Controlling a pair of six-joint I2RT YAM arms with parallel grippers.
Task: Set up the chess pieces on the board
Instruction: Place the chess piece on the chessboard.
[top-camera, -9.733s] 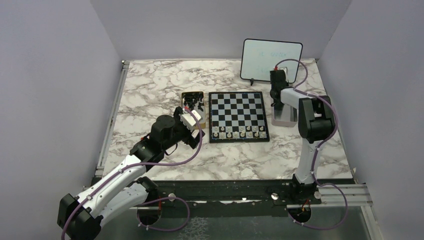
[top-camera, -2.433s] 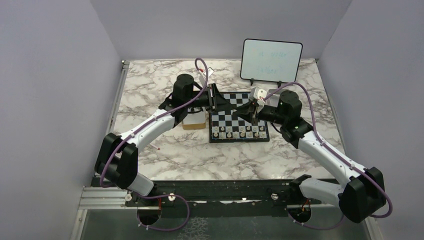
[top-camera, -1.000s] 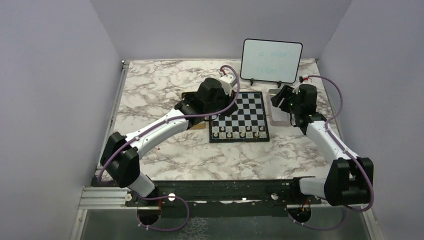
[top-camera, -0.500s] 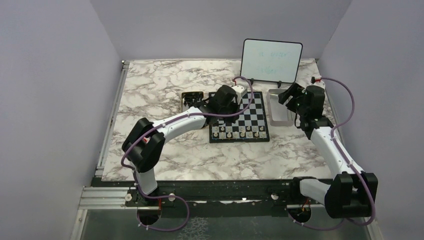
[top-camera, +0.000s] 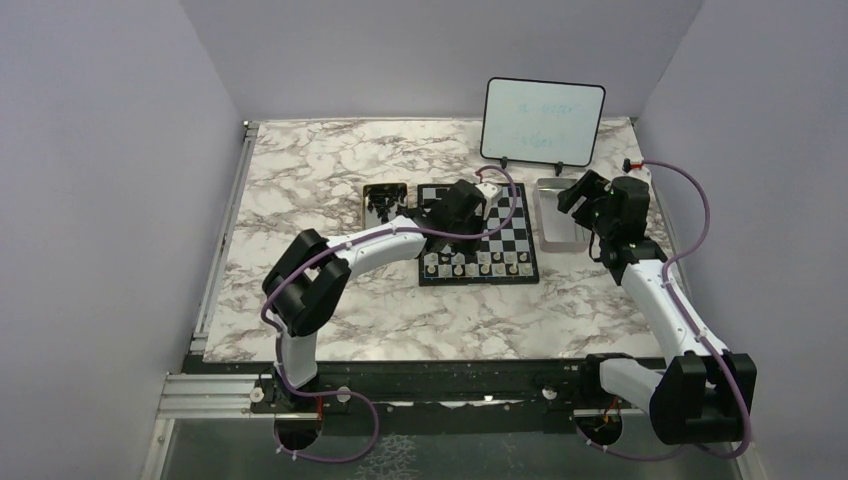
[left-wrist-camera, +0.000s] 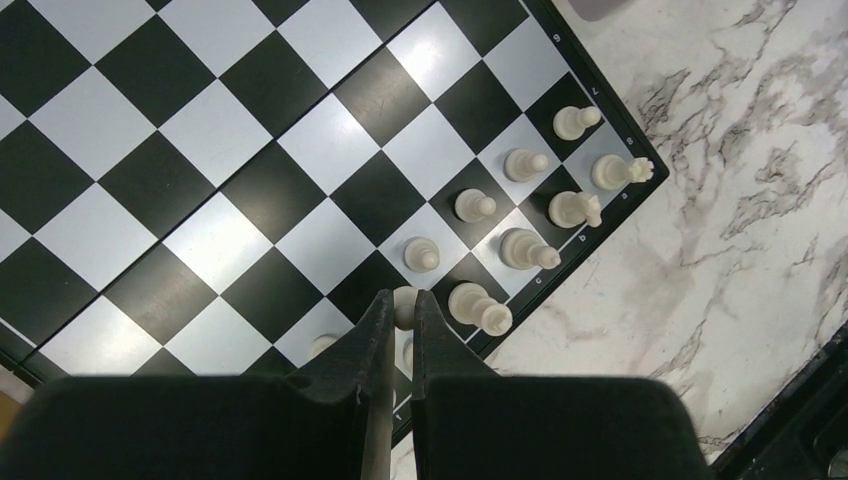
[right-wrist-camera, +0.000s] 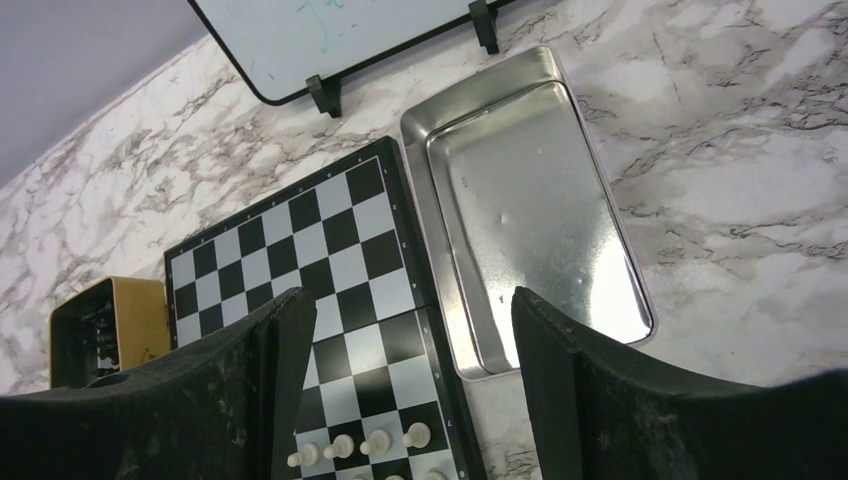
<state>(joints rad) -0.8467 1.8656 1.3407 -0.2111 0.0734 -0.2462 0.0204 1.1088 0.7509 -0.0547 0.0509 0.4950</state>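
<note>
Pinched on a white piece (left-wrist-camera: 404, 303) over the near rows of the board (left-wrist-camera: 250, 190), the left gripper (left-wrist-camera: 400, 318) should lower it straight — centred on its square, clear of the set pieces (left-wrist-camera: 475, 205) — while the right gripper (right-wrist-camera: 404, 310) hangs wide above the tray (right-wrist-camera: 540, 200).

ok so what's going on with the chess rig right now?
The left gripper is shut on a small cream-white chess piece over the flat black-and-white checked chessboard. It is right beside the other cream pieces already standing in two rows along one edge. The right gripper is open and holds nothing, above a shiny rectangular metal tray that looks empty. A small gold tin of dark pieces sits on the board's other side.
</note>
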